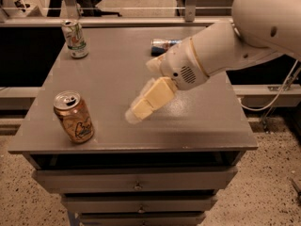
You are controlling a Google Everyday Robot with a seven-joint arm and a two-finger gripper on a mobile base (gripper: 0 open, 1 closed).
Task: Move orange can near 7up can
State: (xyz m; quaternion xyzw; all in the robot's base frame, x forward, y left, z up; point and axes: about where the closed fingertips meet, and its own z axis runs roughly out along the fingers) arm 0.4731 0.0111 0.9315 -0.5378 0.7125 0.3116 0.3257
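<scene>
The orange can (74,117) stands upright near the front left corner of the grey table (117,74), tan with a silver top and a dark logo. The 7up can (74,38) stands upright at the far left corner, white and silver with green markings. My gripper (136,113) hangs low over the middle of the table, pointing down and left. It is to the right of the orange can, about a can's height away from it, and holds nothing that I can see.
A blue and silver can (164,45) lies on its side at the back of the table, partly behind my white arm (221,51). Drawers (136,185) run below the table's front edge. Railings and the floor lie beyond the table.
</scene>
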